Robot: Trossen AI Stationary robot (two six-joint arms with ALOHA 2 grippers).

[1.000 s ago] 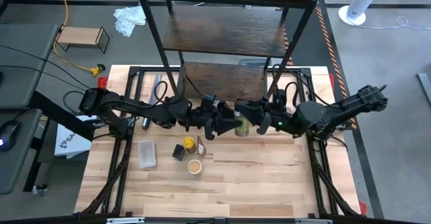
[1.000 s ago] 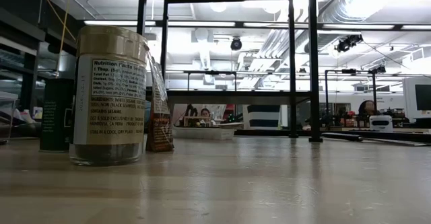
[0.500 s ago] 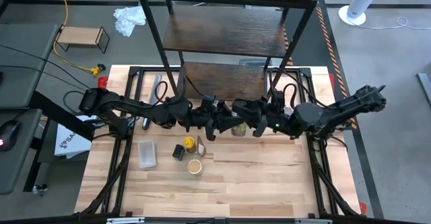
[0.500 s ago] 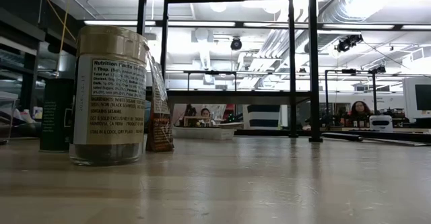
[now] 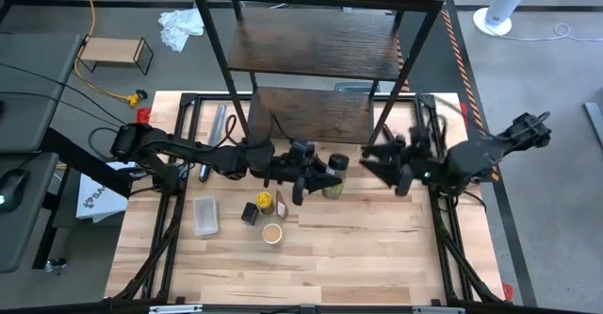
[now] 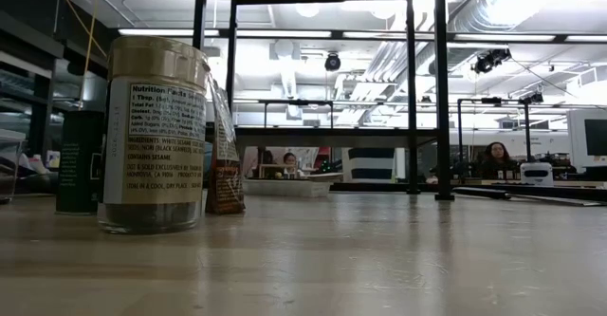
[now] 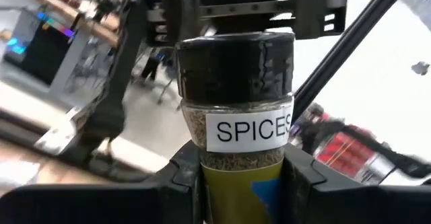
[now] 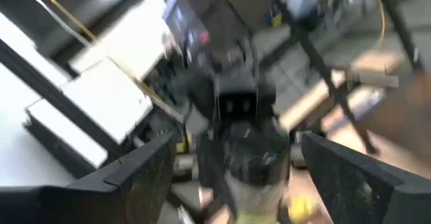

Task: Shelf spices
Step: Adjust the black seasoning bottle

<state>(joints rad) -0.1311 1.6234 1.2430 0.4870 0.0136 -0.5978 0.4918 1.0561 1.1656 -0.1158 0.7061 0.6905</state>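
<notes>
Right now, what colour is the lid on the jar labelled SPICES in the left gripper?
Black: the SPICES jar's lid is dark and glossy, clearest in the left wrist view.

Plenty of bare tabletop (image 5: 377,248) up front. Shelf (image 5: 320,45) posts crowd the back; the jars (image 5: 267,201) by the left arm clutter the middle-left.
</notes>
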